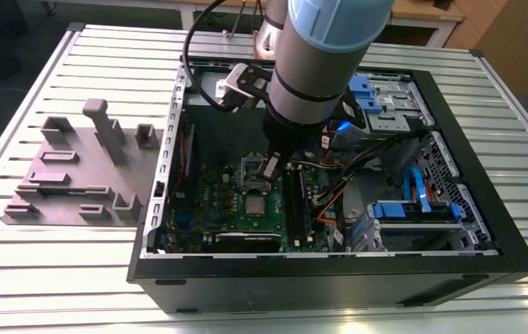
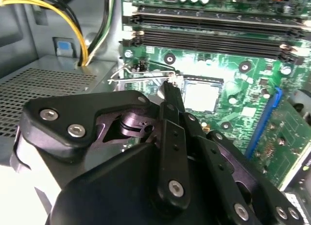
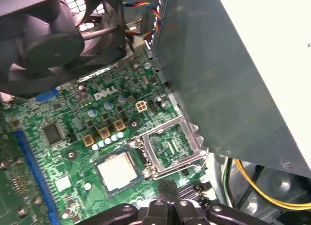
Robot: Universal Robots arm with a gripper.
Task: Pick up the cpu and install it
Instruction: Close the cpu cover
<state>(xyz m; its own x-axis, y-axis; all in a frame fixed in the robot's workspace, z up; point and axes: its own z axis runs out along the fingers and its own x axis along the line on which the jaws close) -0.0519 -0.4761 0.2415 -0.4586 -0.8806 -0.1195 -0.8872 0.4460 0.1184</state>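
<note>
One gripper (image 2: 167,89), black, down inside the open computer case (image 1: 319,278). How do its fingers stand?

Pressed together, as far as I can judge from the second wrist view (the linkage covers much of them), with nothing between them. The tip is close over the green motherboard (image 2: 228,89), just beside the cpu (image 2: 200,96) but not touching it.

And the cpu itself?

One, silver-grey, lying flat in its seat on the board. One metal socket frame (image 3: 170,147) lies flipped open next to it. The first wrist view shows that frame whole, while in the second wrist view the gripper hides part of it and one wire lever (image 2: 121,72) stands out.

What does each view add?

The first wrist view has one dark fan (image 3: 53,35) and one grey power-supply box (image 3: 228,74), cut off by the edge. The second wrist view has four long black memory slots (image 2: 214,25). The exterior view has the arm (image 1: 324,62) reaching down into the case, and one grey fixture plate (image 1: 69,174) on the slatted table (image 1: 22,278) at the exterior view's left, well apart from the case.
</note>
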